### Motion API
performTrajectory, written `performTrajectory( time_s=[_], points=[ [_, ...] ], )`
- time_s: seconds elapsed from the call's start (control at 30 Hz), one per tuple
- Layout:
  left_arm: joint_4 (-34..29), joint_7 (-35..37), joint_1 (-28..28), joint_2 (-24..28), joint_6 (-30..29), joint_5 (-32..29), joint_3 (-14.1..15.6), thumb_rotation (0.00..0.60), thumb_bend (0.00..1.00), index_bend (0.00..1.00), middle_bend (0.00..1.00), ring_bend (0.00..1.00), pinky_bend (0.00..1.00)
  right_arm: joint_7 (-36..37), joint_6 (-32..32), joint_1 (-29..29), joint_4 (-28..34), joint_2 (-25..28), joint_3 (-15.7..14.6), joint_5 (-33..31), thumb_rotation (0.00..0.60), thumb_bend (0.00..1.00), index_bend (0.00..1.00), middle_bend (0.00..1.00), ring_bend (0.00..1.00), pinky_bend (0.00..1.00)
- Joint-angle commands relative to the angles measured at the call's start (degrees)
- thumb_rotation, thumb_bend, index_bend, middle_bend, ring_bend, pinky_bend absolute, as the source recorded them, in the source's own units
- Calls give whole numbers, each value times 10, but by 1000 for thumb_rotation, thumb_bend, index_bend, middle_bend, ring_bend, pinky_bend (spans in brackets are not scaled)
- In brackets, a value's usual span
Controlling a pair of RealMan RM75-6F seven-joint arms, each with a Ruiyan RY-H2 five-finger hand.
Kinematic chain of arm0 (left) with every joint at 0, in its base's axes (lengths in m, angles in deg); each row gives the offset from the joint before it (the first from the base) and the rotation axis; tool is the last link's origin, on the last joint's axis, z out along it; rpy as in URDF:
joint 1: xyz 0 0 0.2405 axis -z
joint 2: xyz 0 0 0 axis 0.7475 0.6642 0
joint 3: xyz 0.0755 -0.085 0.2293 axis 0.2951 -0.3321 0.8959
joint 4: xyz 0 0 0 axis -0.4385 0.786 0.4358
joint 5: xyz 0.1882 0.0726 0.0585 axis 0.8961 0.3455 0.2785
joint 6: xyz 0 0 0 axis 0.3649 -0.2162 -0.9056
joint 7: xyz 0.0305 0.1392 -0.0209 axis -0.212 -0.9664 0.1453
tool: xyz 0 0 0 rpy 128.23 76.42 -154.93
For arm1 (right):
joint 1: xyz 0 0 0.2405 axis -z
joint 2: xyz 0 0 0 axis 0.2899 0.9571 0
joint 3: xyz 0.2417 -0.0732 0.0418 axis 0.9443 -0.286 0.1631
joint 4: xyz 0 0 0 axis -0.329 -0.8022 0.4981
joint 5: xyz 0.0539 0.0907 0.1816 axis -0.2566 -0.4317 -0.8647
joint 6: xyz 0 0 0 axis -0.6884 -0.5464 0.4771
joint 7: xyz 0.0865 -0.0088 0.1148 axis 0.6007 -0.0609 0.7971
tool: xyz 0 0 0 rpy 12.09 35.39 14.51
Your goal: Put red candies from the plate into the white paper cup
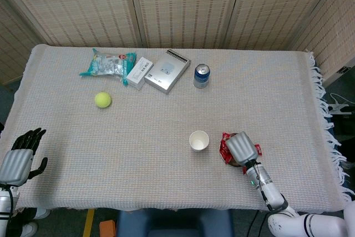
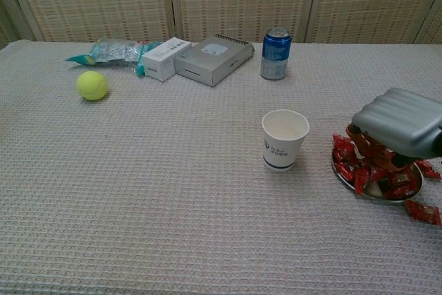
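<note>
My right hand lower right over plate of red candies, grasp possibly candy, I cannot tell | white paper cup just left | left hand released, lower left.

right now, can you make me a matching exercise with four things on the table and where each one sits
Things:
1. tennis ball
2. blue can
3. white paper cup
4. right robot hand

Places:
A. over the plate of red candies
B. just left of the plate, standing upright
C. far side, right of the grey box
D. left part of the cloth, alone

Pairs: 1-D, 2-C, 3-B, 4-A
</note>
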Motion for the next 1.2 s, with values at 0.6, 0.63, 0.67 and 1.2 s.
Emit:
performTrajectory(
  time_s=[0.6, 0.63, 0.67, 1.2],
  points=[
    [0, -7, 2, -3, 4, -2, 1, 600, 448, 0, 0, 0, 106, 3, -31, -25, 139, 51, 66, 21, 600, 400, 872, 752, 750, 1000],
    [0, -6, 2, -3, 5, -3, 0, 600, 448, 0, 0, 0, 106, -4, -32, -29, 145, 48, 72, 16, 600, 400, 872, 752, 750, 1000],
    [0, -6, 2, -2, 5, -3, 0, 600, 448, 0, 0, 0, 106, -13, -31, -34, 150, 44, 77, 9, 600, 400, 872, 752, 750, 1000],
    [0, 19, 1, 7, 8, -2, 0, 600, 447, 0, 0, 0, 109, -184, -48, -118, 145, -53, 102, -110, 600, 398, 869, 751, 750, 1000]
  ],
)
